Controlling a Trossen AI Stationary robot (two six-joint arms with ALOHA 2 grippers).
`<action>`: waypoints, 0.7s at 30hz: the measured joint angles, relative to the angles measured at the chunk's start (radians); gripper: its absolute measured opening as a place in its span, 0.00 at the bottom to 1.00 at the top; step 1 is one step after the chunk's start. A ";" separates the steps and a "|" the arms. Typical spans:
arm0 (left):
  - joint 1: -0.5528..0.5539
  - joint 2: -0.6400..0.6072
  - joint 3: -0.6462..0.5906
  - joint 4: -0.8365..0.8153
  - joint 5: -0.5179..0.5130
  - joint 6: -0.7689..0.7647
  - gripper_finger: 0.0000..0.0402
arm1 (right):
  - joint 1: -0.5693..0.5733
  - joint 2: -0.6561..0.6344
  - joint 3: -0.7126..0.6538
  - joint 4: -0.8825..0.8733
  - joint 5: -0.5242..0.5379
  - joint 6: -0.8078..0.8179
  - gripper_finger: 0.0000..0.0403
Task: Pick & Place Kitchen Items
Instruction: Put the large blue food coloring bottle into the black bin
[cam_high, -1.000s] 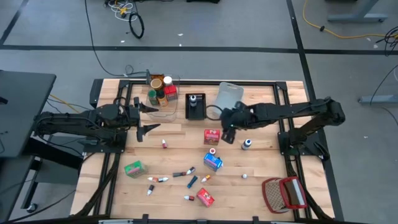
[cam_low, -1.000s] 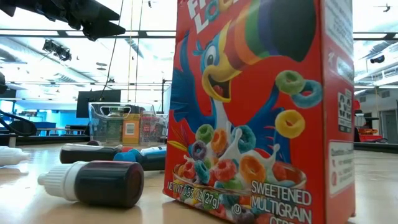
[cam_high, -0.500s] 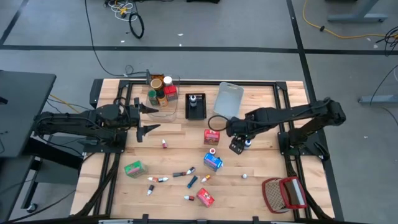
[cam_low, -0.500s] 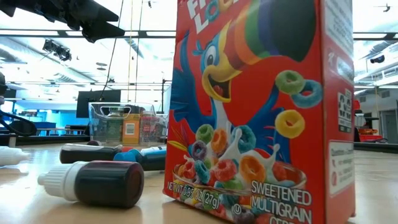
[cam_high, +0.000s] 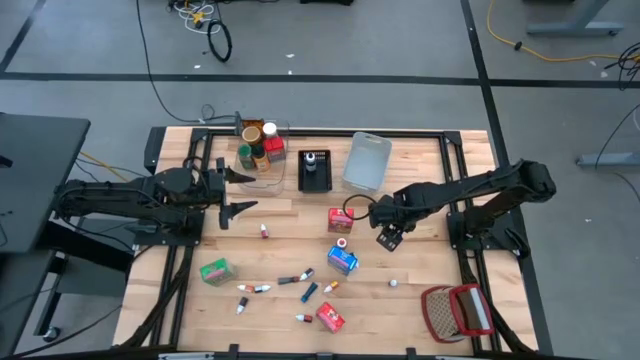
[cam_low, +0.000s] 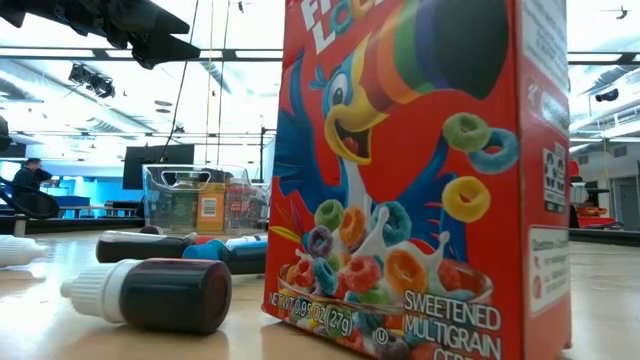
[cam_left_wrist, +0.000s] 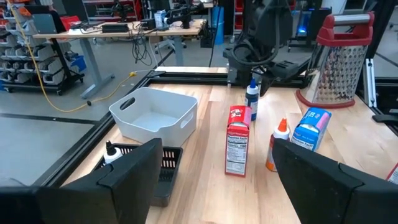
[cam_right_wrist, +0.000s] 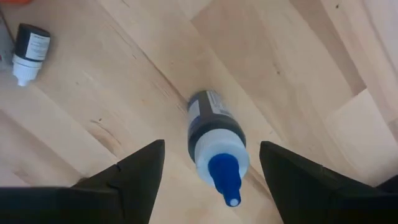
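the small blue-capped bottle (cam_right_wrist: 214, 149) stands on the desk (cam_high: 420, 270) right under my right hand (cam_right_wrist: 211, 171), which is spread wide around it. it looks light, smooth and tippy; i'd pinch the labelled body, not the nozzle.

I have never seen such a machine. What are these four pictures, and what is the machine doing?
Two dark robot arms work at a wooden table. One picture looks down from above, one looks level across the tabletop, and two come from cameras on the wrists. Small groceries lie scattered, such as a red cereal box and a blue carton. Three bins stand at the back: clear, black, grey-blue. The right pincer hangs open above a small blue-capped bottle and holds nothing. The left pincer waits, open, near the clear bin.
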 joint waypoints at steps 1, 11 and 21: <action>0.000 0.000 0.000 0.000 0.000 0.000 0.78 | 0.000 0.000 -0.001 0.000 0.000 0.001 0.68; 0.000 0.000 0.000 0.000 0.000 0.003 0.78 | 0.000 0.000 -0.001 -0.009 -0.039 0.005 0.57; 0.000 0.000 0.000 0.000 0.000 0.003 0.78 | -0.002 0.000 -0.001 0.031 0.021 -0.033 0.28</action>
